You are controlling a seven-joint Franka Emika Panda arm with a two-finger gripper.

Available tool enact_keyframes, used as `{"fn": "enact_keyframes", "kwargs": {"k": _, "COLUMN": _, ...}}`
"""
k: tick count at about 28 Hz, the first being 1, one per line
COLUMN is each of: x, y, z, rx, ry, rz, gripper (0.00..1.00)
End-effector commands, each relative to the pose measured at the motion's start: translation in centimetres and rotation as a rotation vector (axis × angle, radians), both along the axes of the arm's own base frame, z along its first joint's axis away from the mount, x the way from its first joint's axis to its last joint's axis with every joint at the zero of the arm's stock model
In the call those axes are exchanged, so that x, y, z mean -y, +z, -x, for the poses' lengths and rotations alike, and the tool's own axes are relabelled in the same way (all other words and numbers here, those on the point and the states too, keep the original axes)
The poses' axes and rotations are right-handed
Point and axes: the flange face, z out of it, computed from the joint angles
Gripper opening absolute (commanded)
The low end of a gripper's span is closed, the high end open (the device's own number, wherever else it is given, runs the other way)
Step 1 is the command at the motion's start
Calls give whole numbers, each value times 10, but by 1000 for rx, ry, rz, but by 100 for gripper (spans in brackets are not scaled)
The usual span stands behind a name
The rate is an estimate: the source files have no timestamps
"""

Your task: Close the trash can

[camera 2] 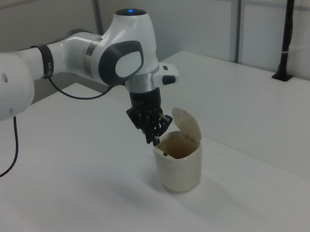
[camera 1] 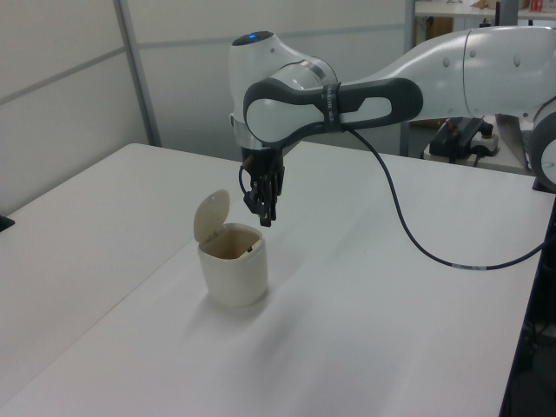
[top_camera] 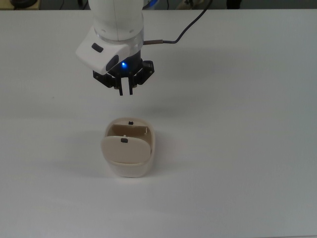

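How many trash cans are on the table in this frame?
1: the trash can stands on the white table, lid raised, just below the gripper in the top view. None seems hidden.

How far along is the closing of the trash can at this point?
Nothing is closed yet: the lid stands raised over the open trash can, its inside showing in the left view. In hand: the gripper, fingers partly open, still closing, and holding nothing, hangs in the air on the side of the can away from the lid, touching neither. Left: reach the lid and push it down onto the rim.
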Motion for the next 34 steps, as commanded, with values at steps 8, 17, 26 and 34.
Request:
{"fn": "enact_keyframes", "kwargs": {"k": 8, "x": 0, "y": 1, "z": -6, "rx": 45, "ry": -21, "rz": -38, "gripper": 0}}
{"fn": "enact_keyframes", "kwargs": {"k": 17, "x": 3, "y": 36, "z": -33, "rx": 369, "ry": -59, "rz": -103, "gripper": 0}}
{"fn": "enact_keyframes", "kwargs": {"k": 26, "x": 4, "y": 35, "z": -53, "rx": 556, "ry": -77, "rz": -111, "gripper": 0}}
{"fn": "enact_keyframes", "kwargs": {"k": 34, "x": 3, "y": 16, "z": -63, "rx": 580, "ry": -80, "rz": -104, "gripper": 0}}
